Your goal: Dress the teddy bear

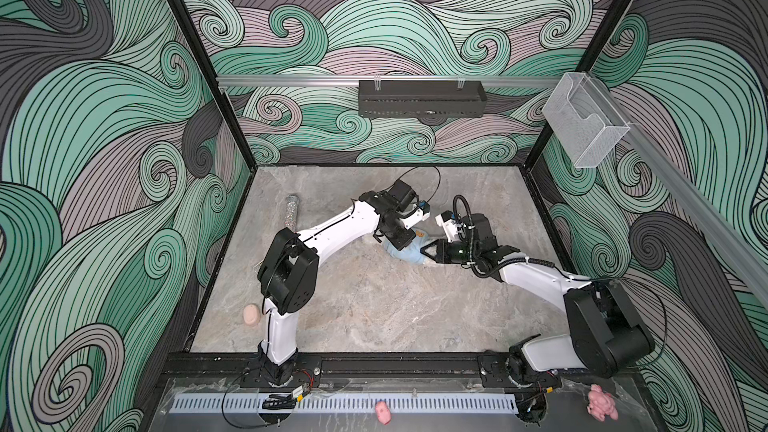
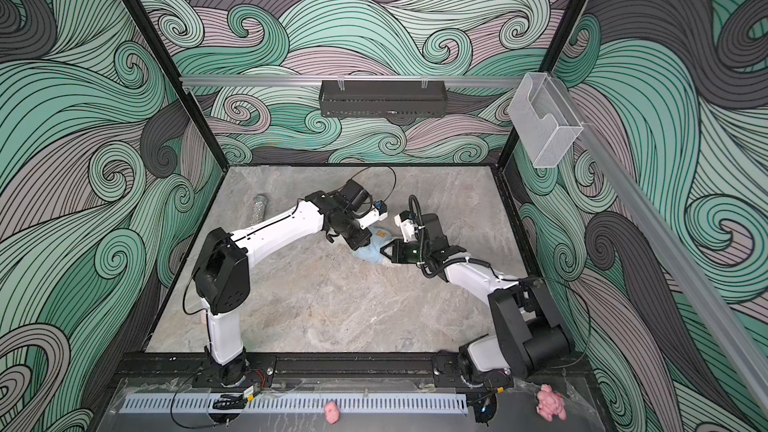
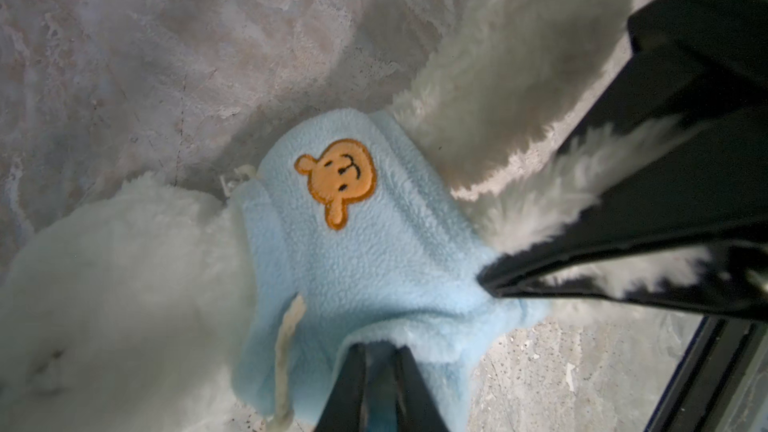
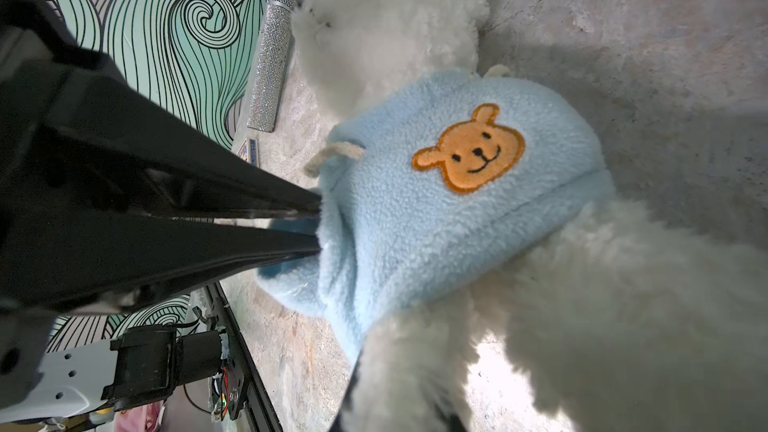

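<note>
Left gripper: jaws part open at the side sleeve opening of the blue fleece jumper; blue fabric shows between the tips. Right gripper: jaws closed along a white limb of the teddy bear; fur bulges between the fingers; tips touch the jumper's edge; arm or leg, cannot tell.

Jumper sits round the torso below the head; orange bear patch faces up; neck cords lie toward the head; hem band crosses the belly. That sleeve looks flat and empty, so the step in hand is judged to be seating the garment at sleeve and hem.

To do it well: the two grips should pull against each other along the body, not upward; left pinch on fleece alone, no fur caught; slow, since the plush will likely slide on the table if one side wins.

Location: bear lies mid-table toward the far side, between the grippers; largely hidden beneath the wrists in both top views. Long axis runs across the table; head toward the left arm's side, with the glitter microphone beyond it; lower body toward the right arm. Patch up suggests it lies on its back; face not readable.
</note>
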`<state>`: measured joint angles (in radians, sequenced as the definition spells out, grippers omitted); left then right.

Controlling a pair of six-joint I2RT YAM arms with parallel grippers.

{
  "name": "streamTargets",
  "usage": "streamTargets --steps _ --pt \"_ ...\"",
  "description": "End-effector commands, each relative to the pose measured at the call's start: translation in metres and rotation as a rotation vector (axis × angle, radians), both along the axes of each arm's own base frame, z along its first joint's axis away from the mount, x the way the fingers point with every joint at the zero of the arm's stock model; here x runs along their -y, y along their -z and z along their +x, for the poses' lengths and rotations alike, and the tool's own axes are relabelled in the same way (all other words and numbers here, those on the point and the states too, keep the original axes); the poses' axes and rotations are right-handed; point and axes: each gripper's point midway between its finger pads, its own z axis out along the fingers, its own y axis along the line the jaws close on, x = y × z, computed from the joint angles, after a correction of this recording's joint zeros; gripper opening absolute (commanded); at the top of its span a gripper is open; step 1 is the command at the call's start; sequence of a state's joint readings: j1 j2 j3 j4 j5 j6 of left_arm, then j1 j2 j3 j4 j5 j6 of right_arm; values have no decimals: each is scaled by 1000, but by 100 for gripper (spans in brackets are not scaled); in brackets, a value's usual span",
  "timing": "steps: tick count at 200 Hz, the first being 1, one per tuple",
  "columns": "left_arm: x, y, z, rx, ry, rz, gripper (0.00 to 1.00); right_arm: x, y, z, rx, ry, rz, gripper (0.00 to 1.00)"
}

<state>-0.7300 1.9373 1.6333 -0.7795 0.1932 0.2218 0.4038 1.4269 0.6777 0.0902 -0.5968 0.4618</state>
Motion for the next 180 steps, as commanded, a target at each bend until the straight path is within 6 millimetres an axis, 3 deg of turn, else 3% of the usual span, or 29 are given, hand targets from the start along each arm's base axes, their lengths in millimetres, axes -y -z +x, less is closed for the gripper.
streamTargets --steps 1,44,84,136,180 --pt "-3 18 -17 -35 96 95 21 -8 -13 6 28 -22 47 0" --pt "-27 36 -29 -41 159 251 24 -5 -19 14 28 4 74 0" --pt "-22 22 -43 -64 204 186 26 -6 -19 17 16 -1 81 0" --pt "-33 10 -45 -34 223 219 18 -6 -21 19 23 -8 72 0" --pt "-37 17 -54 -81 240 232 21 -6 -21 21 23 -8 73 0"
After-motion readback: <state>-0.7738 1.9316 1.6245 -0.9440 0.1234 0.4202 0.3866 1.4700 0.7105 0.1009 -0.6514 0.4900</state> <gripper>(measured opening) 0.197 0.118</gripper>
